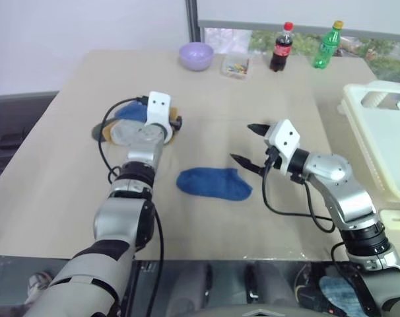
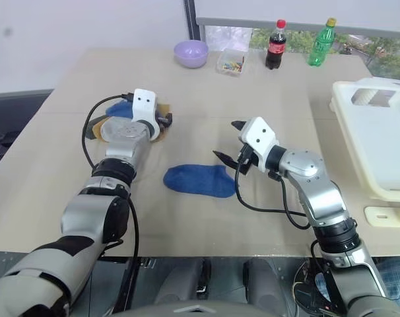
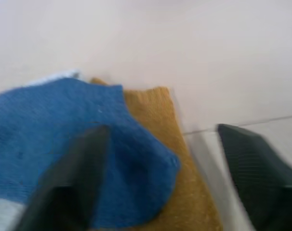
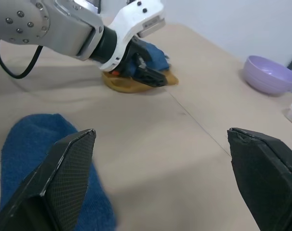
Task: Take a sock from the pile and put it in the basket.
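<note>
Pile (image 1: 124,125) left on table (image 1: 68,172); lone sock (image 1: 213,183) centre; basket (image 1: 385,132) right.

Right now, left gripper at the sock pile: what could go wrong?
1. The left gripper stands open over the pile, where the blue sock overlaps the mustard one; closing could grab both.
2. A lone blue sock lies near the open right gripper, apart from the pile.
3. The basket sits far right, a long carry.
</note>
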You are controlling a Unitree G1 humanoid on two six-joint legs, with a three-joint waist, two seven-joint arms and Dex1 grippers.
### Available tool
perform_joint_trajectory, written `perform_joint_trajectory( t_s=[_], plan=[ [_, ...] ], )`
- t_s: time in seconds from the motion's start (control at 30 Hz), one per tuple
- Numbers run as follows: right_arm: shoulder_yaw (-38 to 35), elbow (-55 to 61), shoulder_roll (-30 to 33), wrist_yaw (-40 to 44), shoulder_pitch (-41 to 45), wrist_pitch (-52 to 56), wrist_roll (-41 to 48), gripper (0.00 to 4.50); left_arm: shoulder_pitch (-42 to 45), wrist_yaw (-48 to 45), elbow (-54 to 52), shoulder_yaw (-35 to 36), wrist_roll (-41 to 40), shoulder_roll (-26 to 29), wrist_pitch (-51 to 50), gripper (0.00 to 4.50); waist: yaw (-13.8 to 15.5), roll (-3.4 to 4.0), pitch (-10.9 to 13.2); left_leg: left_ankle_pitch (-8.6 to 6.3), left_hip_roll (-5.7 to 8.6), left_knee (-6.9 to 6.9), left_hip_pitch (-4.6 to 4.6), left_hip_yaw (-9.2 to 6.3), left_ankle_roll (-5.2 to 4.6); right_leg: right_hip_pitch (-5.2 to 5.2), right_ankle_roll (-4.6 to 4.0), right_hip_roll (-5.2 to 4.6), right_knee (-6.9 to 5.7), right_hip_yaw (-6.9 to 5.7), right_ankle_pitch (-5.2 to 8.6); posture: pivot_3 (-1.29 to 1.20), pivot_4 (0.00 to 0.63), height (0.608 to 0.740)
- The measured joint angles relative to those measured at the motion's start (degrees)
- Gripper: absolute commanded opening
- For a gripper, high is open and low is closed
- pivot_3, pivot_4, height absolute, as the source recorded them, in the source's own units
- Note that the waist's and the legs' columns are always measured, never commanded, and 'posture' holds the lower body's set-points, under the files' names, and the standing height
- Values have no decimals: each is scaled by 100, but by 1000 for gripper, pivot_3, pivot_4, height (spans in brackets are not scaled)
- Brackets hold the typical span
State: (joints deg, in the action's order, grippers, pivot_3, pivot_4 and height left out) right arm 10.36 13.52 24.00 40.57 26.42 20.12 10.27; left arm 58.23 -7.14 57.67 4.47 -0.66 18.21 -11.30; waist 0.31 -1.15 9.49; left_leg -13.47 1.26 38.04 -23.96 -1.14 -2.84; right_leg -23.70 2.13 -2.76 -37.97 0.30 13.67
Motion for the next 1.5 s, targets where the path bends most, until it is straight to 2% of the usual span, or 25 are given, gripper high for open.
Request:
perform_joint_trajectory(
  t_s=[0.17, 0.5, 0.6, 0.73, 0.77, 0.8, 0.9, 0.93, 1.0, 1.17, 1.5],
  plan=[
    [0, 1, 0, -53, -38, 0, -6, 4500, -1, -1, 31, 6, -2, 5, 41, 50, 12, 0, 0, 0, 4, 0, 0, 1, 0, 1, 0, -1, 0, 0, 0, 0, 150, 740],
    [2, -4, -4, -79, -46, -33, -28, 4500, -180, 14, -239, 26, -14, 21, -16, 50, 28, -1, 0, 0, 3, 0, 0, 0, 1, 1, 0, -2, 0, 0, 0, 0, 150, 740],
    [3, -31, -14, -76, -46, -39, -40, 4500, -237, -3, -321, 114, -83, 21, -74, 853, 29, -1, 0, 0, 3, 0, 0, -1, 1, 1, 0, -4, 0, 0, 0, 0, 150, 740],
    [4, -75, -28, -70, -46, -45, -55, 4500, -239, 118, -321, 159, -60, 22, -93, 2588, 32, -1, 0, 1, 3, 0, 0, -1, 1, 1, 0, -3, -1, 0, 0, 0, 150, 740],
    [5, -90, -32, -69, -46, -46, -58, 4500, -239, 163, -321, 157, -39, 22, -90, 2905, 33, -1, 0, 1, 3, 0, 0, -1, 1, 1, 0, -3, 0, 0, 0, 0, 150, 740],
    [6, -96, -38, -68, -46, -46, -60, 4500, -238, 185, -320, 148, -14, 22, -88, 3433, 33, -1, 0, 0, 3, 0, 0, -1, 1, 1, 0, -3, 0, 0, 0, 0, 150, 740],
    [9, -98, -62, -66, -46, -46, -65, 4500, -224, 204, -292, 121, 15, 5, -79, 3433, 33, -1, 0, 1, 4, 0, 0, -1, 1, 1, 0, -2, -1, 0, 0, 0, 150, 740],
    [9, -98, -61, -65, -45, -46, -67, 4500, -220, 214, -283, 122, 15, -5, -74, 3188, 33, -1, 0, 1, 4, 0, 0, -1, 1, 1, 0, -2, -1, -1, 0, 0, 150, 740],
    [9, -98, -60, -65, -46, -45, -69, 4500, -215, 220, -265, 122, 14, -18, -65, 2401, 33, -1, 0, 1, 4, 0, 0, -1, 1, 1, 0, -2, -1, -1, 0, 0, 150, 740],
    [9, -96, -60, -75, -46, -44, -72, 4500, -211, 215, -224, 122, 8, -71, -56, 86, 33, -1, 0, 1, 4, 0, 0, -1, 1, 1, 0, -2, -1, 0, 0, 0, 150, 740],
    [9, -95, -59, -81, -48, -43, -76, 4500, -309, 127, -511, 141, -14, -67, -98, 29, 32, -1, 0, 1, 3, 0, 0, 0, 1, 1, 0, -3, -1, 1, 0, 0, 150, 740]
  ],
)
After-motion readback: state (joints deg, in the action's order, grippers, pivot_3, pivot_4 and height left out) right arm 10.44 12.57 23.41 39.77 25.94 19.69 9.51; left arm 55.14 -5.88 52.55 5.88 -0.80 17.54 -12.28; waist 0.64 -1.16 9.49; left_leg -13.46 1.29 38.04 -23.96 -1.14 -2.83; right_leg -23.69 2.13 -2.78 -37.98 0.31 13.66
